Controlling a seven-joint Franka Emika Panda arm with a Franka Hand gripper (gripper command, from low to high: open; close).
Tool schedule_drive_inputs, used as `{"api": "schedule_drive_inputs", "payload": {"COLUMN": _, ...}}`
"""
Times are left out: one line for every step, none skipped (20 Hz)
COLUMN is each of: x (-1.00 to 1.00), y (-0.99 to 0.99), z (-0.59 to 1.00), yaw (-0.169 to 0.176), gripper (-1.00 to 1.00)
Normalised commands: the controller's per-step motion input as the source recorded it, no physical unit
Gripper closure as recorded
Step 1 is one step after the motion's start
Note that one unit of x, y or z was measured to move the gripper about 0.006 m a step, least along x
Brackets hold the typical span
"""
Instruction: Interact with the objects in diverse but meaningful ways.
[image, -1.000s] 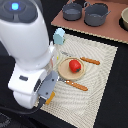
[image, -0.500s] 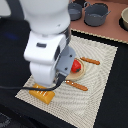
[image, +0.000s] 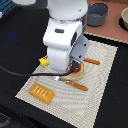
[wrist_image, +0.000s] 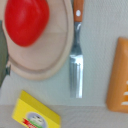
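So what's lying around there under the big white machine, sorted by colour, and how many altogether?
Red: 1, the tomato.
Yellow: 1, the small box.
Orange: 1, the scored slab.
Orange-handled cutlery: 2, the fork and the knife.
Wooden: 1, the round board.
Grey: 1, the pot.
Total: 7.

The arm (image: 65, 40) hides the jaws and part of the plate (image: 80, 71); the wrist view crops the bread slab (wrist_image: 120, 75).

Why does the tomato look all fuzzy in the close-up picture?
In the wrist view the tomato, fork and yellow box have soft, blurred edges, so the box's label cannot be read. In the exterior view the arm hides part of the tomato, and everything looks grainy.
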Motion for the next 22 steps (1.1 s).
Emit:
{"api": "schedule_drive_inputs", "payload": {"x": 0.31, "y": 0.28, "z": -0.01, "yaw": -0.100, "gripper": -1.00}}
{"api": "schedule_drive_inputs", "payload": {"x": 0.37, "y": 0.22, "z": 0.00, "yaw": -0.077, "gripper": -1.00}}
{"api": "schedule_drive_inputs", "payload": {"x": 0.39, "y": 0.21, "z": -0.05, "yaw": -0.074, "gripper": -1.00}}
{"api": "schedule_drive_inputs", "payload": {"x": 0.44, "y": 0.19, "z": -0.05, "yaw": -0.077, "gripper": -1.00}}
{"api": "schedule_drive_inputs", "payload": {"x": 0.44, "y": 0.12, "z": -0.06, "yaw": -0.094, "gripper": -1.00}}
{"api": "schedule_drive_inputs", "payload": {"x": 0.38, "y": 0.12, "z": -0.12, "yaw": -0.092, "gripper": -1.00}}
{"api": "schedule_drive_inputs", "payload": {"x": 0.45, "y": 0.15, "z": -0.13, "yaw": -0.088, "gripper": -1.00}}
{"api": "schedule_drive_inputs", "payload": {"x": 0.45, "y": 0.16, "z": -0.15, "yaw": -0.086, "gripper": -1.00}}
{"api": "schedule_drive_inputs", "payload": {"x": 0.41, "y": 0.14, "z": -0.17, "yaw": -0.085, "gripper": -1.00}}
{"api": "schedule_drive_inputs", "payload": {"x": 0.38, "y": 0.11, "z": -0.19, "yaw": -0.084, "gripper": -1.00}}
{"api": "schedule_drive_inputs", "payload": {"x": 0.29, "y": 0.03, "z": -0.21, "yaw": -0.078, "gripper": -1.00}}
{"api": "schedule_drive_inputs", "payload": {"x": 0.14, "y": 0.00, "z": -0.21, "yaw": -0.073, "gripper": -1.00}}
{"api": "schedule_drive_inputs", "payload": {"x": 0.00, "y": -0.05, "z": -0.25, "yaw": -0.056, "gripper": -1.00}}
{"api": "schedule_drive_inputs", "payload": {"x": 0.02, "y": -0.06, "z": -0.27, "yaw": -0.066, "gripper": -1.00}}
{"api": "schedule_drive_inputs", "payload": {"x": 0.00, "y": -0.05, "z": -0.27, "yaw": -0.071, "gripper": -1.00}}
{"api": "schedule_drive_inputs", "payload": {"x": 0.00, "y": -0.05, "z": -0.31, "yaw": -0.066, "gripper": -1.00}}
{"api": "schedule_drive_inputs", "payload": {"x": 0.00, "y": -0.06, "z": -0.31, "yaw": -0.064, "gripper": -1.00}}
{"api": "schedule_drive_inputs", "payload": {"x": 0.00, "y": -0.05, "z": -0.31, "yaw": -0.066, "gripper": -1.00}}
{"api": "schedule_drive_inputs", "payload": {"x": 0.01, "y": -0.02, "z": -0.28, "yaw": -0.076, "gripper": -1.00}}
{"api": "schedule_drive_inputs", "payload": {"x": 0.02, "y": -0.02, "z": -0.27, "yaw": -0.080, "gripper": -1.00}}
{"api": "schedule_drive_inputs", "payload": {"x": 0.00, "y": -0.03, "z": -0.28, "yaw": -0.083, "gripper": -1.00}}
{"api": "schedule_drive_inputs", "payload": {"x": 0.01, "y": -0.03, "z": -0.27, "yaw": -0.080, "gripper": -1.00}}
